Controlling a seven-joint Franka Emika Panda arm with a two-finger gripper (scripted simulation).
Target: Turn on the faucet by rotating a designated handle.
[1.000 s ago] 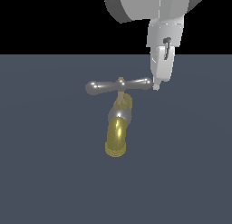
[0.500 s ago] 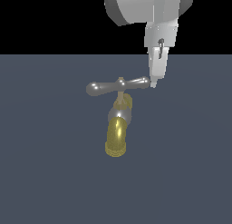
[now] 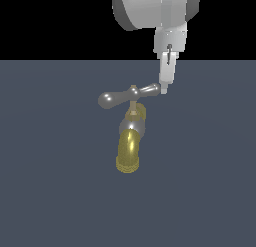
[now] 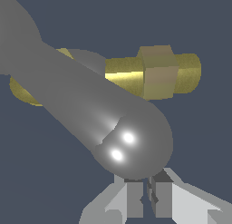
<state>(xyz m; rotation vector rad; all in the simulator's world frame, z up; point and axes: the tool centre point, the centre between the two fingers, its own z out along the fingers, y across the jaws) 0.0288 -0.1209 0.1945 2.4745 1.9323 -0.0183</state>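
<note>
The faucet (image 3: 128, 150) has a brass-yellow curved spout with a ribbed mouth, standing on the dark surface. Its handle (image 3: 127, 95) is a glossy grey crossbar with bulbous ends, lying slanted on top. My gripper (image 3: 164, 88) hangs straight down with its fingers together, its tip touching the handle's end on the exterior view's right. In the wrist view the handle's rounded end (image 4: 131, 141) fills the picture right in front of my gripper (image 4: 147, 198), whose fingers are almost touching and hold nothing. The faucet's brass stem and nut (image 4: 156, 73) show behind the handle.
The faucet stands on a flat dark blue-grey surface (image 3: 50, 191) with black background behind it. My arm's large white body (image 3: 155, 11) hangs above the handle's end on the exterior view's right.
My gripper has moved toward the exterior view's left, pushing the handle's end. The crossbar has turned and now looks shorter and slanted.
</note>
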